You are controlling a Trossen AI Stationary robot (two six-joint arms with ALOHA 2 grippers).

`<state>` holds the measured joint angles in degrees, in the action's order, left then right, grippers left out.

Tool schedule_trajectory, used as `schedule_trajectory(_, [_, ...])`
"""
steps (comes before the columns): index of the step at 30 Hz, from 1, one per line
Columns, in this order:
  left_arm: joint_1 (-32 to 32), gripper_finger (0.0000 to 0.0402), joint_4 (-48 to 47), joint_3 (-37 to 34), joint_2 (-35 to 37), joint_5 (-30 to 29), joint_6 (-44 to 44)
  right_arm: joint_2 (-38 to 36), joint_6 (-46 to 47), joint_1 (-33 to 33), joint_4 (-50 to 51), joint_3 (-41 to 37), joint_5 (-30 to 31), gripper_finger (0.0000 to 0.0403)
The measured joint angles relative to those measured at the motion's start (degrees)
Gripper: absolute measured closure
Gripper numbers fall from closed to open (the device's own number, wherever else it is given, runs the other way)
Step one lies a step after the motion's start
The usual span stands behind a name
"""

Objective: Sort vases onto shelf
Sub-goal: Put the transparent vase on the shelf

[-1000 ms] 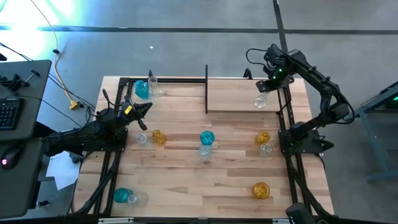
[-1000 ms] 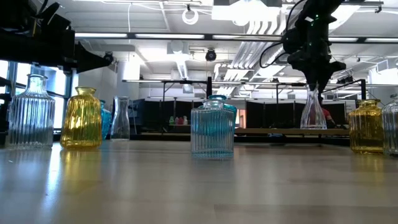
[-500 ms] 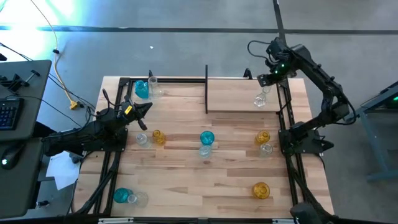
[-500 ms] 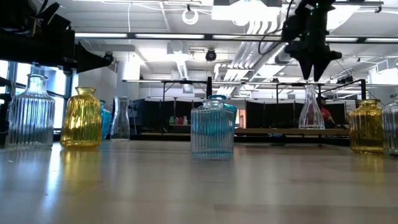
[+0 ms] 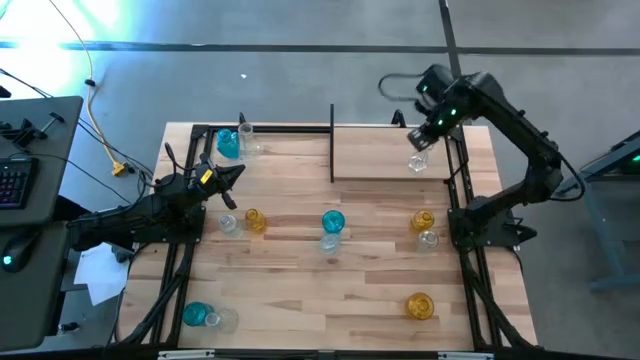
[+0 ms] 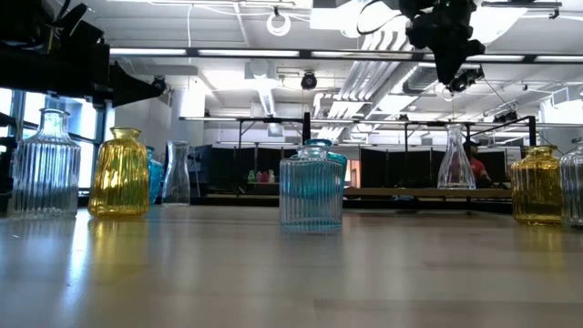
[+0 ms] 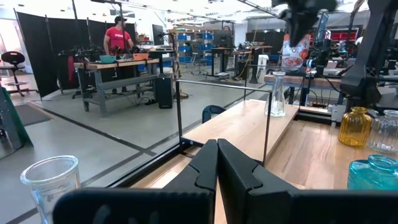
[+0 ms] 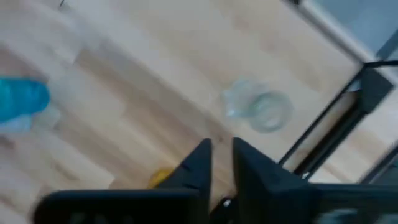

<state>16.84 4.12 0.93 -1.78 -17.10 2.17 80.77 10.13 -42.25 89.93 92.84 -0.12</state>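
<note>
Right hand (image 8: pixel 221 152): two dark fingers with a narrow gap between them, nothing held, above the boards.
Clear glass vase (image 8: pixel 260 109): seen from above, standing on the light-wood board of the shelf (image 8: pixel 155 74), apart from the fingers.
Black metal frame (image 8: pixel 348 118): runs beside the vase.
Teal-blue glass vase (image 8: pixel 22 99): well apart, on the tabletop (image 8: pixel 37 155).
Amber-yellow glass vase (image 8: pixel 163 177): mostly hidden by the hand.

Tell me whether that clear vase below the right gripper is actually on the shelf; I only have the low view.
Observer: Yes. From above, the clear vase stands on the shelf, near its right end.
Operator: Report the right gripper.
Observer: The right gripper hangs above the vase, apart from it; its wrist view shows a gap between empty fingers.
Operator: Check the left arm.
Observer: The left gripper waits far left, shut.
</note>
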Motion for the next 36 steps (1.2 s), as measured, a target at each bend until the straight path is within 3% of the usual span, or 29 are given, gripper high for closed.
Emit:
schedule_trajectory(2, [0.0,0.0401,0.0,0.0,0.0,0.0,0.0,-1.6,1.7,3.1,0.0,-3.4,0.7,0.0394])
schedule_trajectory(6, [0.0,0.0401,0.0,0.0,0.0,0.0,0.0,-6.4,7.3,8.0,-1.0,-11.3,2.7,0.0383])
schedule_trajectory(11, [0.0,0.0401,0.0,0.0,0.0,0.0,0.0,-11.8,13.4,11.7,-9.9,-21.8,3.4,0.0395])
schedule_trajectory(22, [0.0,0.0401,0.0,0.0,0.0,0.0,0.0,-17.3,7.5,14.5,-39.4,-38.8,1.6,0.0401])
schedule_trajectory(28, [0.0,0.0401,0.0,0.0,0.0,0.0,0.0,-17.9,2.0,18.1,-52.8,-43.2,0.9,0.0402])
schedule_trajectory(36, [0.0,0.0401,0.0,0.0,0.0,0.0,0.0,-18.4,0.2,20.7,-54.4,-43.1,0.6,0.0402])
